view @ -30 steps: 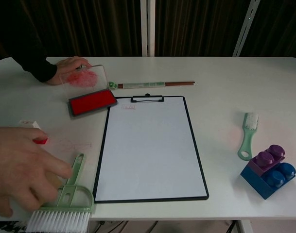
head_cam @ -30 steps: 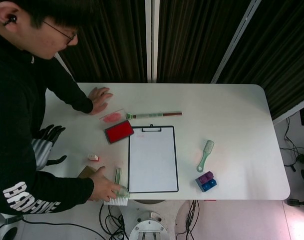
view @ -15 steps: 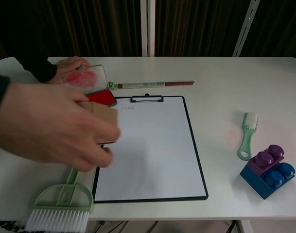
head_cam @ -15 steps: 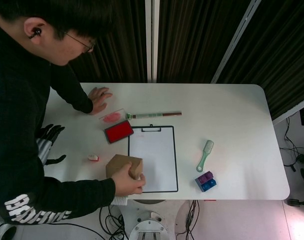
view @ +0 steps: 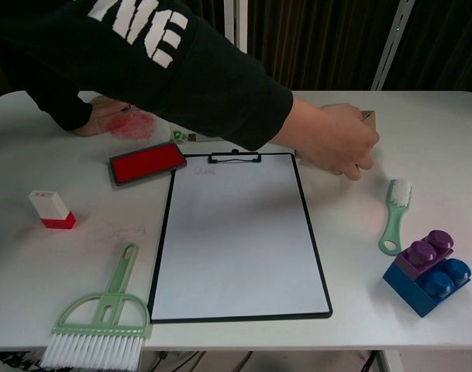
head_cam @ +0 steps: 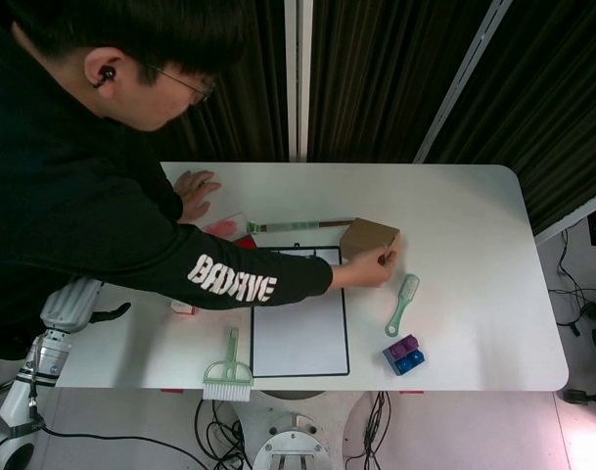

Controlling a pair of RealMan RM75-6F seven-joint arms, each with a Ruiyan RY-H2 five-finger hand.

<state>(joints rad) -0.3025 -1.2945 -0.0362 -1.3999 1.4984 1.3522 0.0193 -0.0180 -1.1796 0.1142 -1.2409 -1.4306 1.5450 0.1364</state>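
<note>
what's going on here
A person leans over the table and sets a brown box down just past the clipboard, near the small brush. Their other hand rests by the red ink pad. The robot's left hand hangs at the table's left edge, holding nothing that can be seen; its right hand is out of view.
</note>
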